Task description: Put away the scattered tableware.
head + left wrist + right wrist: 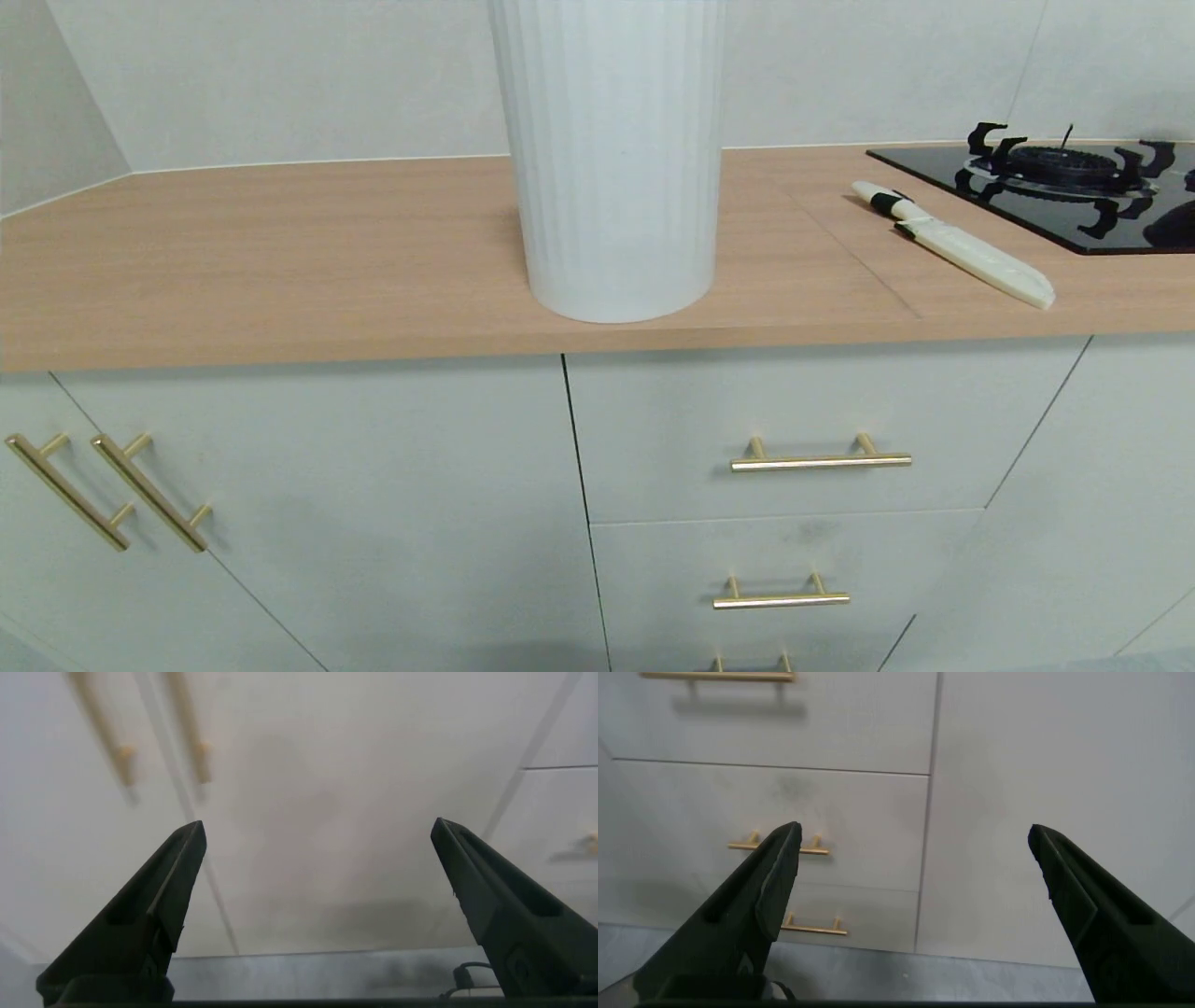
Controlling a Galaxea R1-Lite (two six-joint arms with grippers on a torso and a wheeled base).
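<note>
Container [616,187], white ribbed, upright on countertop [280,261]; contents hidden; knife [952,245] apart.

Kitchen: wooden countertop [280,261], gas hob [1064,191], knife [952,245], brass-handled drawers [775,439].

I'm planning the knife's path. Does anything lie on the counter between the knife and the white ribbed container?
Nothing visible does. Only bare wooden counter separates the knife from the container; the stove lies on the knife's other side.
</note>
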